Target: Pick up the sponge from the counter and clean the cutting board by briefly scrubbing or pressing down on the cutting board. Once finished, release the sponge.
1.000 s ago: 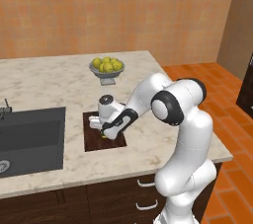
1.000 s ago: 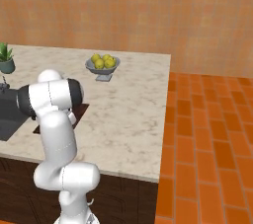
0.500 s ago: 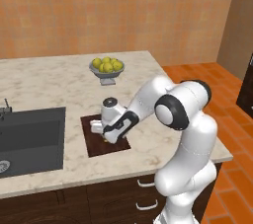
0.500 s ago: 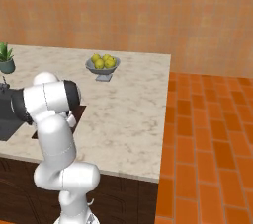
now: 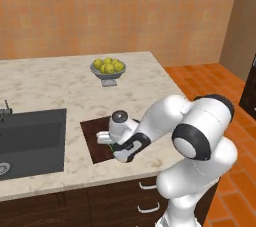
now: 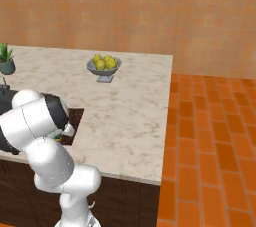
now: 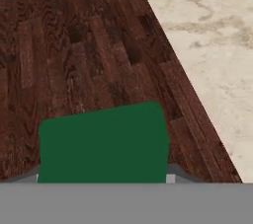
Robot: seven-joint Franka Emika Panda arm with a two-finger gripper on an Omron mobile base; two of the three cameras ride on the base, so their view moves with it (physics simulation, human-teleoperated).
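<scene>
No writing or labels anywhere I can read. In my hand view the sponge (image 7: pixel 103 144) sits low in the frame, green face toward the camera, its long side running left to right across the picture and tilted slightly; the lower edge is cut off at the bottom. It lies over the cutting board (image 7: pixel 74 60), whose wood grain runs from upper left toward lower right, with the board's edge slanting down the right side against the marbled worktop (image 7: pixel 207 35).

From the left base view, my hand (image 5: pixel 116 145) is down at the board (image 5: pixel 92 136) near the worktop's (image 5: pixel 45 83) front edge, at centre frame, with a sliver of green beneath it. The fingers are buried under the wrist, but the hand view shows that the hand grips the sponge.

In the right base view the arm covers most of the board; a dark corner (image 6: pixel 76 118) shows at left of centre.
</scene>
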